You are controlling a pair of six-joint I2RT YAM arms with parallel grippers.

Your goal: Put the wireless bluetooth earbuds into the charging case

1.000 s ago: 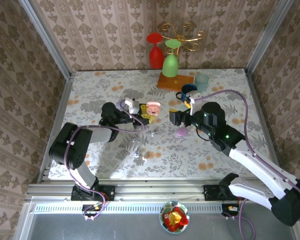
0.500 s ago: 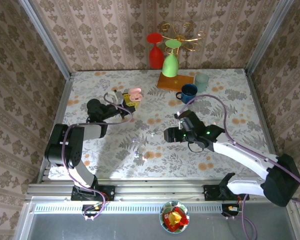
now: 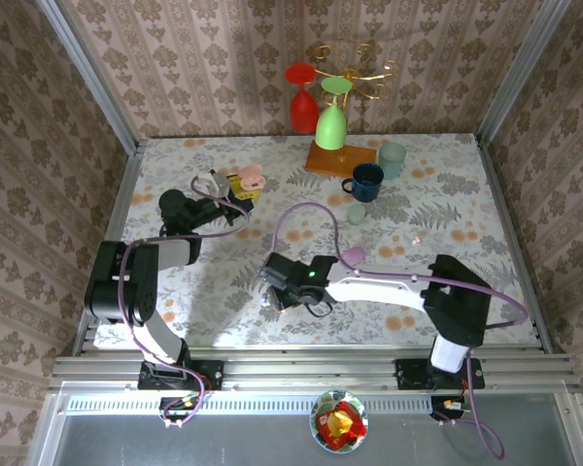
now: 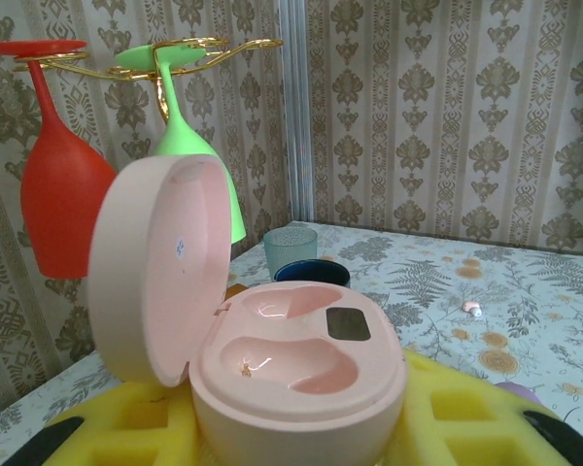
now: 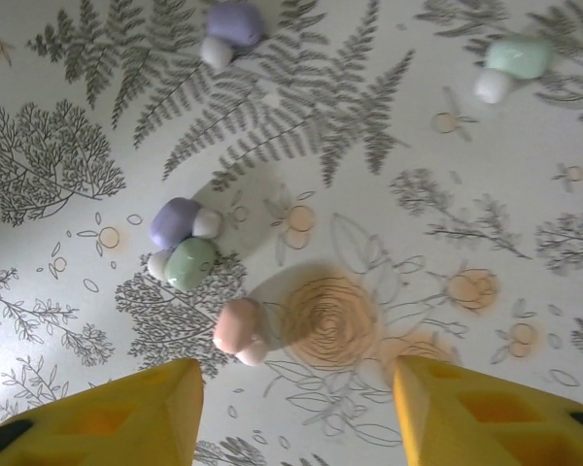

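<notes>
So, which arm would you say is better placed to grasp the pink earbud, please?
Probably right: the right gripper hovers open just over the pink earbud, while the left gripper is shut on the open pink case.

Bright, even light fills the top view, and shadows on the floral tablecloth [image 3: 447,194] are faint and soft. In the right wrist view the small glossy pastel earbuds [image 5: 185,248] throw soft grey shadows toward 2 o'clock, while the yellow foam finger pads [image 5: 126,417] at 6 o'clock look slightly out of focus. In the left wrist view, small glints sit in the open pale-pink glossy plastic charging case [image 4: 291,374].

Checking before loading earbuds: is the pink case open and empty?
Open and empty: the pink case has its lid swung up, and both wells are bare.
</notes>
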